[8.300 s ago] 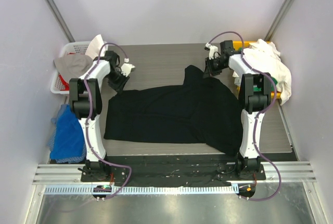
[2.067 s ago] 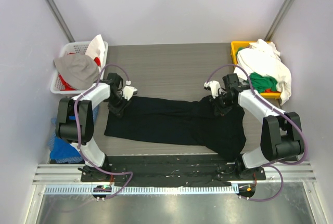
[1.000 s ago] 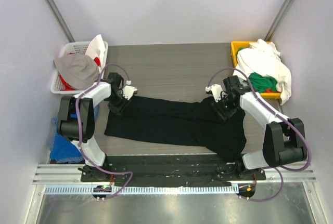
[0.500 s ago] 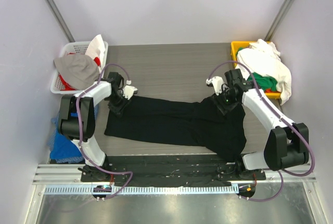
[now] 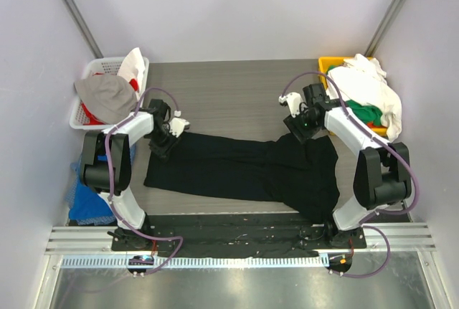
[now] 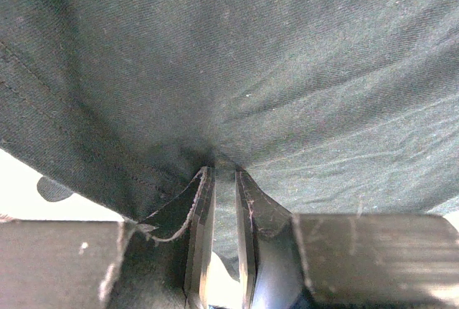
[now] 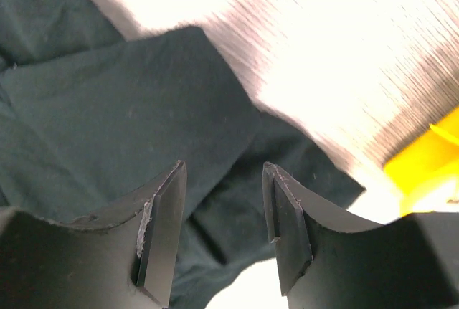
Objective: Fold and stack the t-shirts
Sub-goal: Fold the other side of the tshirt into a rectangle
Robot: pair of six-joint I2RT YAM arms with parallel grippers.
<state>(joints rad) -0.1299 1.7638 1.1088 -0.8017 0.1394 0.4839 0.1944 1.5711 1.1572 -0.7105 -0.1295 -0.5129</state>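
Note:
A black t-shirt (image 5: 244, 169) lies stretched across the table, folded into a long strip with a wider lump at its right end. My left gripper (image 5: 166, 144) sits at the strip's far left corner, shut on a pinch of the black fabric (image 6: 287, 94), which fills the left wrist view. My right gripper (image 5: 300, 128) hovers open just above the shirt's far right corner, and the black cloth (image 7: 129, 115) lies below its fingers (image 7: 287, 216), untouched. White t-shirts (image 5: 362, 90) and a green one (image 5: 362, 114) are heaped in the yellow bin (image 5: 326, 64).
A white basket (image 5: 97, 65) at the far left holds grey, white and red clothes. Blue fabric (image 5: 92, 191) lies off the table's left side. The grey table top (image 5: 237, 97) shows beyond the shirt. A black strip (image 5: 237, 226) runs along the near edge.
My right gripper has opened, let go of the shirt's right corner, and lifted a little. The left gripper has stayed shut on its corner.

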